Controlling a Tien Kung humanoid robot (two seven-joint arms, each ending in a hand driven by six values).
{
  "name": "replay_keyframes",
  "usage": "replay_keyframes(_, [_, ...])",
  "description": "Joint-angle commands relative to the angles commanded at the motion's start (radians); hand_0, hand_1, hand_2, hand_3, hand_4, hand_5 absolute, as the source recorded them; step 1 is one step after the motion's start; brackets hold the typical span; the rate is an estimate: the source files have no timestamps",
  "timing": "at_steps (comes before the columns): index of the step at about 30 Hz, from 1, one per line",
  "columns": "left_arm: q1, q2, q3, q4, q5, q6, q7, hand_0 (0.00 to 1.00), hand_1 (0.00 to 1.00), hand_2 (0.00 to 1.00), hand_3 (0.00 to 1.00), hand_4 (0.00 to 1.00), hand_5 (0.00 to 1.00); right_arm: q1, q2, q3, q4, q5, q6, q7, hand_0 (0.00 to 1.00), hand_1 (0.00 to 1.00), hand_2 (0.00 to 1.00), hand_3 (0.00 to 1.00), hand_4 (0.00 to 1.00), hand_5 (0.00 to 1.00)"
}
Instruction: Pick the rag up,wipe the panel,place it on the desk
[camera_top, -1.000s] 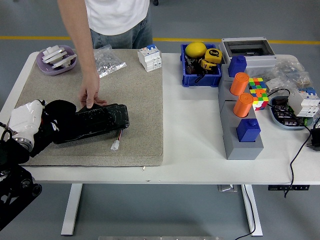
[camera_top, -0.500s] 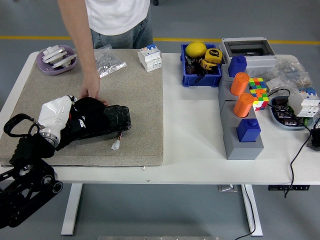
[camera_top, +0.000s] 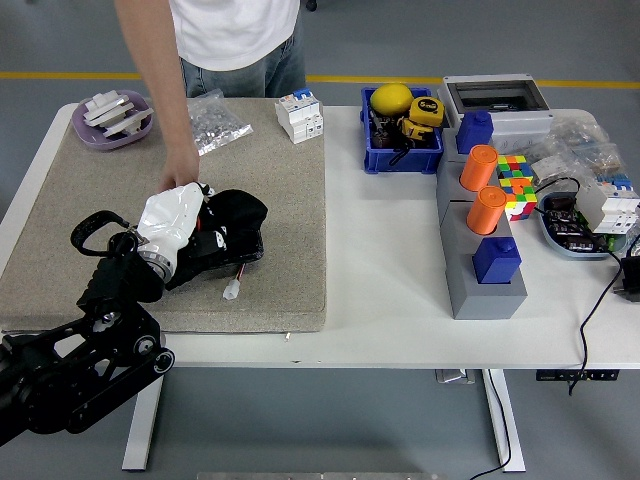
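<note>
Left hand fingers clamping rag on panel; best pressing flat, sweeping toward 3 o'clock.

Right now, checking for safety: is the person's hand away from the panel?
No, the person's hand rests at the far edge of the black panel, beside the robot's left hand.

I see bright, even overhead lighting, soft short shadows under objects on the white table, no glare, and sharp focus throughout.
</note>
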Motion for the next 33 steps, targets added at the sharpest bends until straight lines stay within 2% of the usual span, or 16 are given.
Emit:
replay_keyframes(7, [-0.021,-0.024,0.039,0.014,-0.013,-0.003,0.001,0.222,0.172,0.481,0.445,0.118,0.002,0.001,-0.001,0.000,0.000,0.000,0.000,0.000,0.714,0.350,0.628,0.627,0.998,0.586])
replay_keyframes(16, [-0.001,-0.011,0.042,-0.017,0.009,-0.009,0.011,0.221,0.172,0.481,0.445,0.121,0.002,0.001,-0.004,-0.003,-0.003,0.007,0.001,-0.001,0.715,0.348,0.628,0.628,0.998,0.588])
replay_keyframes(21, [0.021,0.015,0.014,-0.022,0.025,-0.010,0.016,0.222,0.171,0.481,0.446,0.122,0.002,0.002,-0.003,0.008,-0.004,0.000,0.000,-0.001,0.713,0.347,0.628,0.628,0.998,0.590])
replay_keyframes(33, [0.121,0.108,-0.092,-0.051,0.066,-0.013,0.018,0.222,0.170,0.480,0.446,0.124,0.002,-0.006,-0.003,0.028,-0.007,-0.007,0.000,0.000,0.712,0.346,0.628,0.628,0.998,0.590])
